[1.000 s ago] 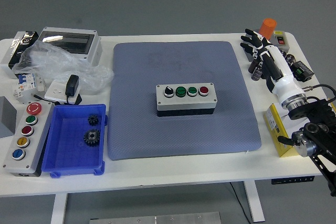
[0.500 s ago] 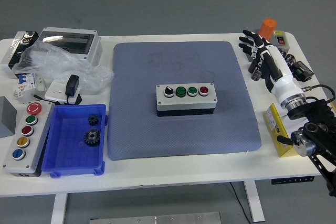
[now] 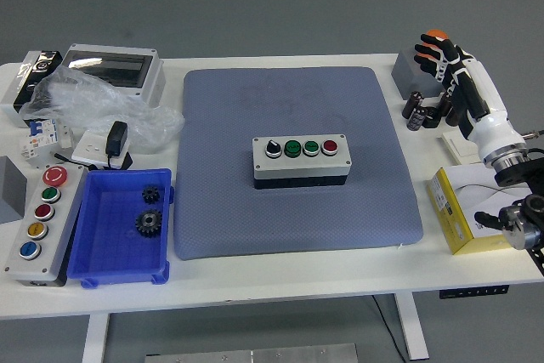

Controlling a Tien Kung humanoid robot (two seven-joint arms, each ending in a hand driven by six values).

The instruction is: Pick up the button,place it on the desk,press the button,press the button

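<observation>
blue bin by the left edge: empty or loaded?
Loaded. The blue bin holds two dark gears, one near its top right, one lower; the rest of its floor is bare.

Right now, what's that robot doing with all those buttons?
Nothing is being held at this moment. The robot's right hand hovers with spread fingers over the far right corner of the table, above a grey box with an orange knob. The button box, with a black knob, two green buttons and a red one, sits untouched in the middle of the blue mat. No left hand shows.
</observation>
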